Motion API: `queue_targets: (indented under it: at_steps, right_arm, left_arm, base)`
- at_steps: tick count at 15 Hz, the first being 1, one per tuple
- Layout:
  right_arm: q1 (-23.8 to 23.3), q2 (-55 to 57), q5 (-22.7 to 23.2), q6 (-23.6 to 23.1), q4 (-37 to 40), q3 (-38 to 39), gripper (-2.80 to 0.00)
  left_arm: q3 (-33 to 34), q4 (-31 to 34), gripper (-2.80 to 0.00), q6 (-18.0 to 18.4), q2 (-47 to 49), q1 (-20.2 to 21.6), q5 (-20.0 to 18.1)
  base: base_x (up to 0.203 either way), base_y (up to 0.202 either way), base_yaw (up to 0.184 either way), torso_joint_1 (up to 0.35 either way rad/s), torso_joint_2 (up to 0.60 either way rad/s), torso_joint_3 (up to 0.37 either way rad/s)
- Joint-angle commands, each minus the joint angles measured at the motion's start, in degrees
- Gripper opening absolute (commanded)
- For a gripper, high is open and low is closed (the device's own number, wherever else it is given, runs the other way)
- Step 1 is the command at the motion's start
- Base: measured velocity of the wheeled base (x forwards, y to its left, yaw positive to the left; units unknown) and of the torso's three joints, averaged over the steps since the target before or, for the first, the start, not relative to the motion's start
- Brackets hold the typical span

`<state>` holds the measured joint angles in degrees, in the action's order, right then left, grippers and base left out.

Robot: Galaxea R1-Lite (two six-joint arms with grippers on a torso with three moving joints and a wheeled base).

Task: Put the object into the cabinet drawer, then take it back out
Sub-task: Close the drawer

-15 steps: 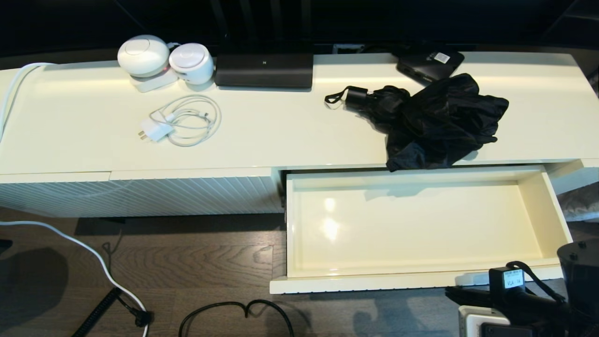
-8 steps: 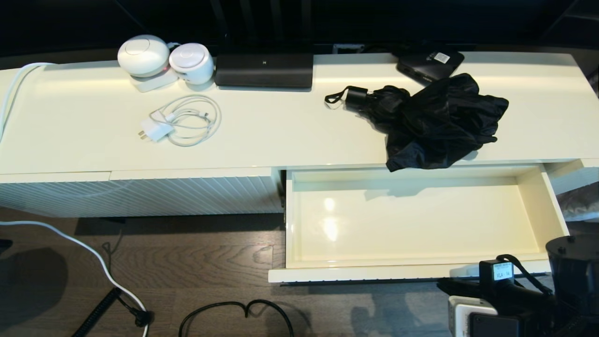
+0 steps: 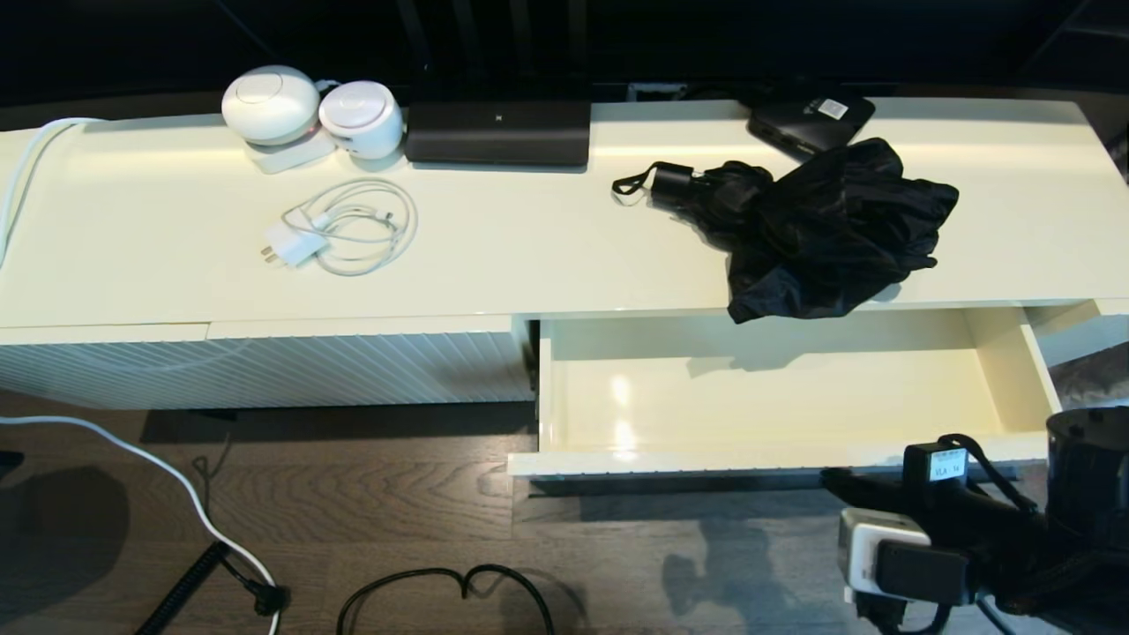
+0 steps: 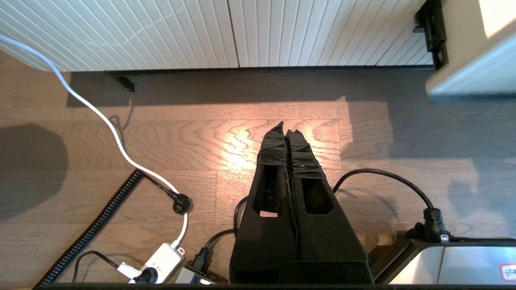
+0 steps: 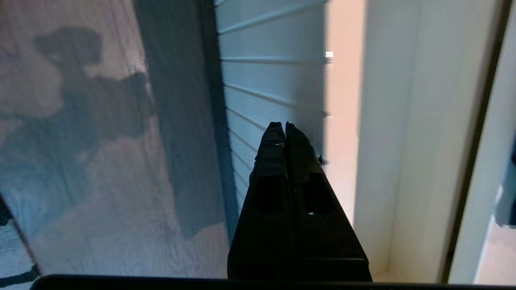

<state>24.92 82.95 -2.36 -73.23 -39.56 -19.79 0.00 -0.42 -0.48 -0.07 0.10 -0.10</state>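
Less than half the drawer (image 3: 1005,370) hides under the surface (image 3: 529,256). Umbrella (image 3: 820,229) lies left-right, handle pointing left. Right gripper (image 5: 285,125) jaws closed, empty; left gripper (image 4: 285,128) likewise.

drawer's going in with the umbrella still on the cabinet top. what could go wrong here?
1. Umbrella fabric hangs over the top's front edge above the drawer; it could snag or get pulled down.
2. Shut right gripper pushes the ribbed front near its right end; an off-centre push might skew the drawer or slip off.
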Motion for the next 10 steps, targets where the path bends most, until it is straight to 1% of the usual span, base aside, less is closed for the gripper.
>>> queue_targets:
  at_steps: [1,4,10]
  right_arm:
    - [-0.1,1.0,0.1,-0.4,-0.6,-0.3,-2.8]
    - [-0.4,2.4,0.2,-0.4,-4.3,-0.6,-2.8]
    - [-0.4,5.1,0.1,-0.5,-5.5,-2.7,-2.8]
  left_arm:
    - [0.0,0.0,-2.8,0.0,-0.1,0.0,0.0]
    - [0.0,0.0,-2.8,0.0,-0.1,0.0,0.0]
    - [0.0,0.0,-2.8,0.0,-0.1,0.0,0.0]
  base:
    - [0.0,0.0,0.0,0.0,0.0,0.0]
    - [0.0,0.0,0.0,0.0,0.0,0.0]
    - [0.0,0.0,0.0,0.0,0.0,0.0]
